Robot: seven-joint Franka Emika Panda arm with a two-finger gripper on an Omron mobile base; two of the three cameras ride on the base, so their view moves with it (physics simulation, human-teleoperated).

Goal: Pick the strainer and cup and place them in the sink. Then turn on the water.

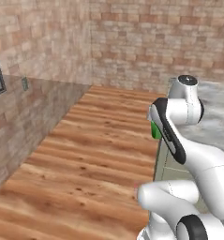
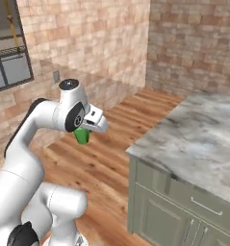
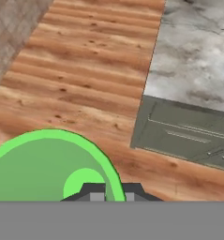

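Observation:
The bright green cup (image 2: pixel 81 136) hangs upright over the wooden floor, left of the counter's end. My gripper (image 2: pixel 83 129) is shut on the cup's rim. In the hand view I look down into the cup (image 3: pixel 43 168), and my gripper (image 3: pixel 112 193) pinches its rim between the two dark fingertips (image 3: pixel 93 192). From the left base camera a green sliver of the cup (image 1: pixel 155 130) peeks out behind my forearm. The strainer, the sink and the water faucet are out of view.
A grey marble counter (image 2: pixel 198 139) on grey-green drawer cabinets (image 3: pixel 188 136) stands to the right, its top (image 1: pixel 216 112) bare where seen. Wooden floor (image 1: pixel 94 154) stretches left and ahead to brick walls. A window (image 2: pixel 10 67) is on the left wall.

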